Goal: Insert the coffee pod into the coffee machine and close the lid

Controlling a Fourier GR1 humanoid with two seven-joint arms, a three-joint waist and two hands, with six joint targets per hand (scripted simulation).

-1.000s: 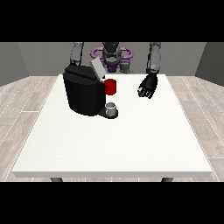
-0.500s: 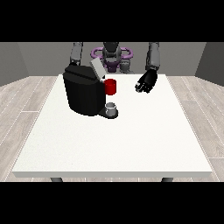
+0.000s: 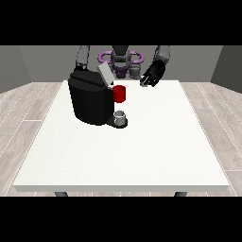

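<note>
1. While the black hand at the view's right (image 3: 152,76) hovers at the far table edge, its fingers curled, I cannot tell whether it grasps anything.
2. No grey pod plainly shows; a small grey thing (image 3: 121,117) sits at the black boxy coffee machine's (image 3: 90,100) base.
3. Grey lid (image 3: 105,74) stands raised; approach that opening from above, avoiding the red thing at the machine (image 3: 119,93).
</note>
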